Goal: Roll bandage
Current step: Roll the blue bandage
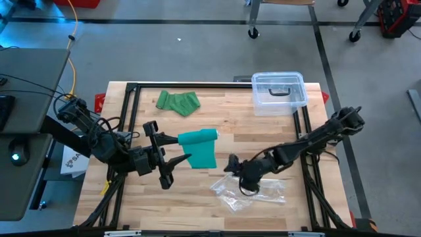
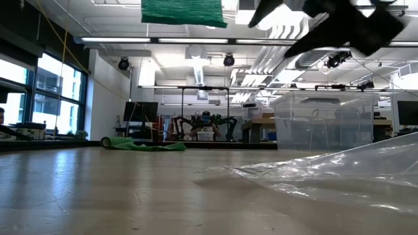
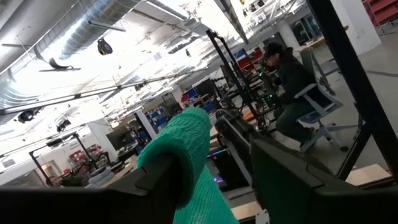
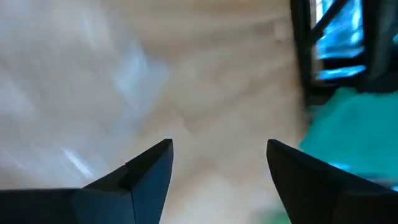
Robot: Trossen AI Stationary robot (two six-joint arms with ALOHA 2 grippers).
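The left gripper is lifted off the counter and carries the rolled end of a teal bandage on one finger, its jaw part open. In the left wrist view the roll sits over the left-hand finger, the other finger free beside it, with the loose tail hanging down from it. From above, the rolled end lies toward the far side and the flat tail spreads toward the near edge. The low view shows only the hanging lower edge of the bandage at the frame's top, clear of the wood.

The left arm reaches in from the counter's left edge, bent at the elbow, with the wrist turned so the fingers point toward the middle.

The right gripper hovers low just to the right of the bandage's tail — its fingers stand wide apart with nothing between them, pointing at bare wood. The teal cloth shows at the side of its wrist view. The right arm stretches in a long diagonal from the right edge down toward the centre, the wrist dipped.

Under and beside the right wrist lies a crumpled clear plastic bag. A green bandage lies loose near the far edge. A clear plastic box stands at the far right corner.

In the room beyond, a person sits on a chair.
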